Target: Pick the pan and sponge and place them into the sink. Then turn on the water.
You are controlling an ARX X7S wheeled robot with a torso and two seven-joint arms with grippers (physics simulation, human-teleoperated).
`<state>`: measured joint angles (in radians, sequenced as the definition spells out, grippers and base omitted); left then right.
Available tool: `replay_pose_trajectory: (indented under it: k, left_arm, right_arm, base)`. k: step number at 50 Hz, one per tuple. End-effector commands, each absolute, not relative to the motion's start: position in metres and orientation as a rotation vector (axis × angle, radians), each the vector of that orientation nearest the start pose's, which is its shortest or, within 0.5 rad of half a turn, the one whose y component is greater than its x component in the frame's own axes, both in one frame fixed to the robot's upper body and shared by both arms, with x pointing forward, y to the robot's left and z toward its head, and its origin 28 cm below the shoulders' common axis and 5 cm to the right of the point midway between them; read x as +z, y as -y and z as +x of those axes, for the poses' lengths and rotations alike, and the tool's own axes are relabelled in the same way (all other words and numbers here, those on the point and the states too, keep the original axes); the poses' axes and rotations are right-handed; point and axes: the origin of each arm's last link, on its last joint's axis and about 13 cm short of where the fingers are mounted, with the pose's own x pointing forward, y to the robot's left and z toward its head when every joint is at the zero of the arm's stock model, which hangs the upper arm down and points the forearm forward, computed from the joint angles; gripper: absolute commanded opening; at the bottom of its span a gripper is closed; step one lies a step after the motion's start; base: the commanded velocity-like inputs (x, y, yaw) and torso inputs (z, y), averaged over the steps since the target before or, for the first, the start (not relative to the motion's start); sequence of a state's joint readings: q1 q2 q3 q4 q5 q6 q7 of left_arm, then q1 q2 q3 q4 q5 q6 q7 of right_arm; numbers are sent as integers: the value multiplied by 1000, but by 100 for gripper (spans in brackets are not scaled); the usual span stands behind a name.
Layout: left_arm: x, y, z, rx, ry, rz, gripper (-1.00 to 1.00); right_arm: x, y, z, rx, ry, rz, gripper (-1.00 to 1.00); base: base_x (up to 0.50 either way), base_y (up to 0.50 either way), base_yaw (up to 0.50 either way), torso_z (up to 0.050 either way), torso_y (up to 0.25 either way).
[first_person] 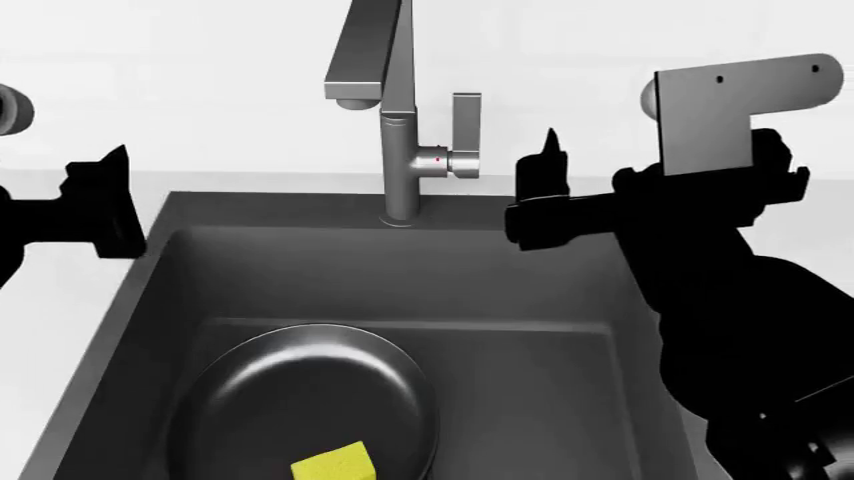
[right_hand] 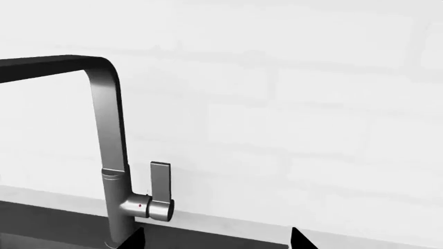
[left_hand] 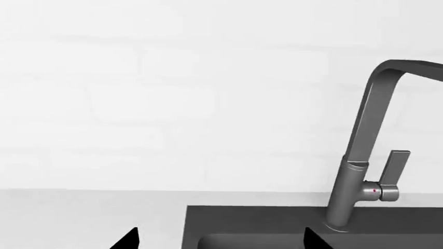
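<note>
Head view: pan (first_person: 300, 400) down in the sink (first_person: 534, 300) away from the faucet (first_person: 398, 150), sponge (first_person: 334, 465) lying inside the pan, right gripper (first_person: 541, 195) just beside the faucet lever (first_person: 465, 135), left gripper (first_person: 100, 200) off past the basin's far side. Left wrist view: fingertips (left_hand: 128, 238) spread wide, faucet standing dry. Right wrist view: fingertips (right_hand: 299, 238) parted wide too, hanging near the upright lever.

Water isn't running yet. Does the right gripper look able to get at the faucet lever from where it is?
Probably yes: the right gripper, open and empty, sits just beside the lever with nothing between them.
</note>
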<state>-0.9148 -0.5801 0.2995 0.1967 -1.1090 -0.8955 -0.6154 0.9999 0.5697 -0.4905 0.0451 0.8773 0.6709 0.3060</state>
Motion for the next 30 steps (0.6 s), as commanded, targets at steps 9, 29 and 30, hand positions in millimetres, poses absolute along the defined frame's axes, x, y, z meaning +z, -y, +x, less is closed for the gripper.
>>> replay_pose_trajectory:
  k: [9, 29, 30]
  left_arm:
    - [237, -251, 300, -20, -75, -47, 100]
    - [233, -252, 301, -10, -83, -46, 100]
    - [232, -253, 301, -11, -84, -46, 100]
  right_arm:
    - [225, 146, 338, 165, -13, -44, 100]
    - [223, 146, 340, 173, -19, -38, 100]
    - [224, 145, 341, 176, -17, -42, 100]
  base:
    - [95, 0, 0, 0, 0]
    - [194, -22, 0, 0, 0]
    - [0, 0, 0, 0, 0]
